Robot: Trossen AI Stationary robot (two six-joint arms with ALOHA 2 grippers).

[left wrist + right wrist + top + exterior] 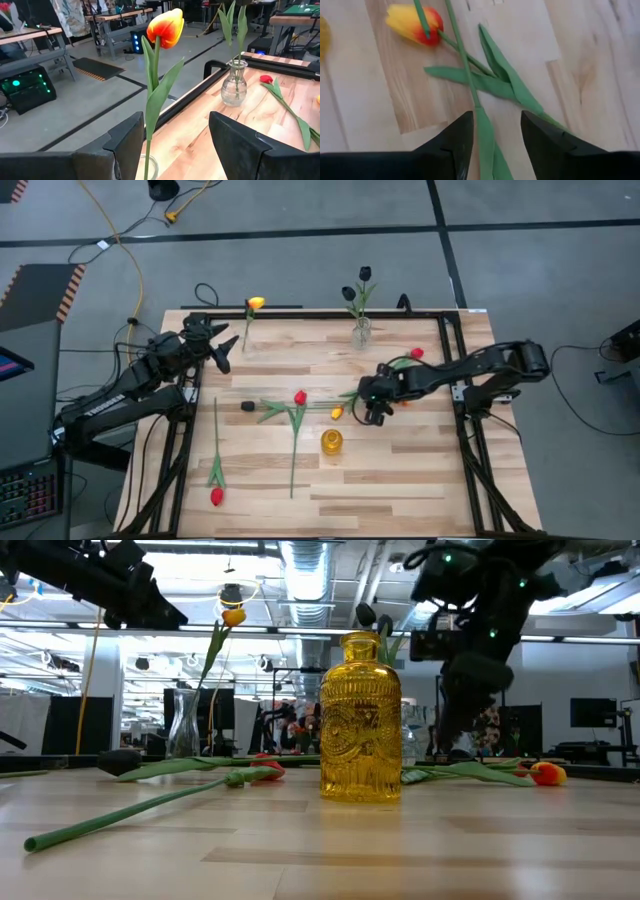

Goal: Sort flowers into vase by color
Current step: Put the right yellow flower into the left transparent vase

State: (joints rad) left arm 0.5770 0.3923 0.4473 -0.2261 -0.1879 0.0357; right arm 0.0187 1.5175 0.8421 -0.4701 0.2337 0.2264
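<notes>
My left gripper (224, 350) is open at the table's far left. Just past its fingertips (175, 145), a yellow-orange tulip (165, 26) stands with its stem in a clear vase (148, 165). My right gripper (377, 410) is open and points down, low over the table's middle. Its fingers stand on either side of a green stem (484, 131) that lies on the wood. Another yellow-orange tulip head (414, 23) lies just beyond. Two black tulips (357, 283) stand in a second clear vase (361, 332). A yellow glass vase (331, 443) stands empty near the middle.
Red tulips lie flat on the wood with heads at the middle (300, 397), near left (217, 496) and far right (416, 353). A black tulip (247, 406) lies left of the middle. A black frame (455, 370) runs along the table's edges.
</notes>
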